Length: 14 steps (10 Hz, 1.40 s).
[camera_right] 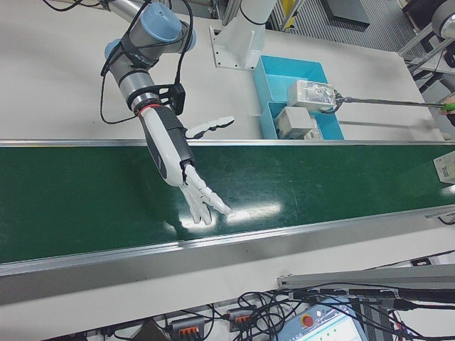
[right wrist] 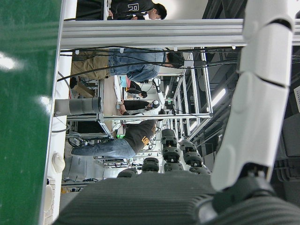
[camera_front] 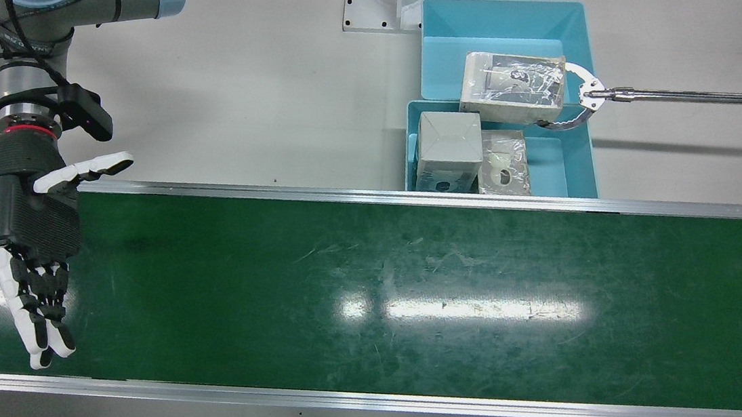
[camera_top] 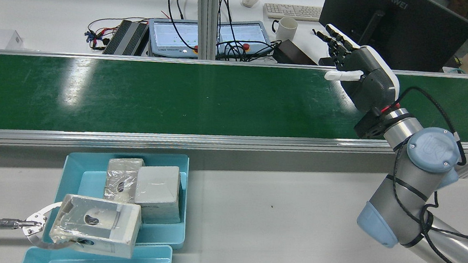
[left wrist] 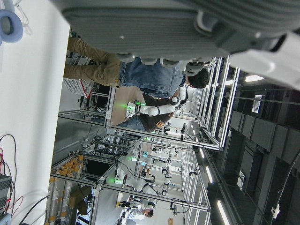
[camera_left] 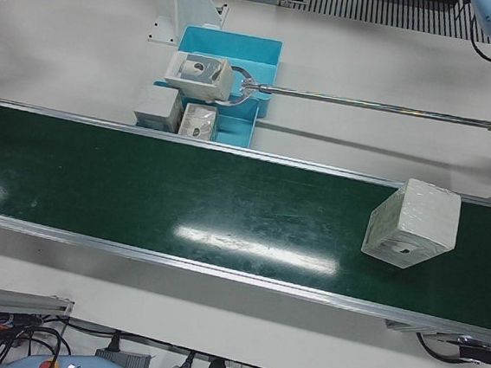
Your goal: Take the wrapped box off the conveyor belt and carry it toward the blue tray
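While splayed wide, right hand hovers empty above conveyor belt.

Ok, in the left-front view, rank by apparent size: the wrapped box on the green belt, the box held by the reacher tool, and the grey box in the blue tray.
1. Wrapped box on the green conveyor belt, though it sits nearest the camera.
2. Clear-wrapped box in the metal reacher tool.
3. Grey box in the blue plastic tray; close to the second, so that order is unsure.

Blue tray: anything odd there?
Yes. A reacher tool on a long pole clamps a wrapped box, held tilted above the blue tray, over two other boxes. The robot's hand is far off.
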{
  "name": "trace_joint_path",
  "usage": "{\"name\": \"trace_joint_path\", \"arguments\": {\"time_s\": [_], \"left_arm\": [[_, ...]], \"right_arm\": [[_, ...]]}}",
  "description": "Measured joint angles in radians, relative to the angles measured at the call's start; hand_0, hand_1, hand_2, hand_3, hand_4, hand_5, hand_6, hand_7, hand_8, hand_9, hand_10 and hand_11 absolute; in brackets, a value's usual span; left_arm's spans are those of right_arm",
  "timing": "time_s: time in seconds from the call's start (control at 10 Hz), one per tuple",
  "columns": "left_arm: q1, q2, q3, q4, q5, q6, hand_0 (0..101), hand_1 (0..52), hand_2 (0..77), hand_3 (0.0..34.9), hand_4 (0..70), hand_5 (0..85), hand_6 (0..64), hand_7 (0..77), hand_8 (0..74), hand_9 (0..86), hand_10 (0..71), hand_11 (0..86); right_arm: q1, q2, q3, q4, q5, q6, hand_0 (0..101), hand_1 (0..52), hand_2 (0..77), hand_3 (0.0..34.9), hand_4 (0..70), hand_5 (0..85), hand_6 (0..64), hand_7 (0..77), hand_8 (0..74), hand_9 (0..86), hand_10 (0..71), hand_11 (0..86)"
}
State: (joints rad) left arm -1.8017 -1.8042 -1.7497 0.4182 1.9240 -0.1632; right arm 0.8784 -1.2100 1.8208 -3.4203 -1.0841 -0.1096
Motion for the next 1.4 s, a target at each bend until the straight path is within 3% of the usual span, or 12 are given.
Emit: {"name": "trace_joint_path", "arguments": {"time_s": [0.3, 0.4, 0.5, 0.8, 1.4], "left_arm": [[0.000, 0.000, 0.000, 0.000, 0.000, 0.000, 0, 0.0, 1.1, 0.0, 0.5, 1.1, 0.5, 0.5, 0.5, 0.0, 0.0, 0.0], [0.000, 0.000, 0.000, 0.000, 0.000, 0.000, 0, 0.0, 1.1, 0.0, 0.5, 1.1, 0.5, 0.5, 0.5, 0.0, 0.0, 0.0], [0.000, 0.000, 0.000, 0.000, 0.000, 0.000, 0, 0.0, 0.5, 0.0, 0.5, 1.1, 0.5, 0.5, 0.5, 0.0, 0.0, 0.5], [0.000, 0.000, 0.000, 0.000, 0.000, 0.000, 0, 0.0, 0.5, 0.0, 0.5, 1.1, 0.5, 0.5, 0.5, 0.0, 0.5, 0.5], [0.000, 0.000, 0.000, 0.000, 0.000, 0.000, 0, 0.0, 0.5, 0.0, 0.5, 1.1, 0.5, 0.5, 0.5, 0.0, 0.5, 0.5]], "right_arm": [[0.003, 0.000, 0.005, -0.006, -0.004, -0.003, 46, 11.5, 8.2, 0.0, 7.6, 6.5, 4.4, 11.4, 3.3, 3.8, 0.0, 1.1], [0.008, 0.001, 0.007, -0.015, -0.005, -0.004, 46, 11.5, 9.3, 0.0, 7.6, 6.5, 1.6, 11.4, 1.1, 1.6, 0.0, 1.1], [0.012, 0.001, 0.013, -0.032, -0.006, -0.004, 48, 16.9, 13.1, 0.0, 8.7, 9.3, 3.3, 13.6, 1.1, 1.6, 0.0, 1.1], [0.007, 0.000, 0.031, -0.075, -0.005, -0.004, 48, 15.3, 12.5, 0.0, 8.2, 9.3, 2.7, 12.0, 1.1, 1.6, 0.0, 1.1], [-0.007, 0.000, 0.034, -0.079, -0.004, -0.004, 47, 15.3, 12.5, 0.0, 6.5, 8.2, 3.3, 12.0, 1.1, 2.7, 0.0, 1.1]]}}
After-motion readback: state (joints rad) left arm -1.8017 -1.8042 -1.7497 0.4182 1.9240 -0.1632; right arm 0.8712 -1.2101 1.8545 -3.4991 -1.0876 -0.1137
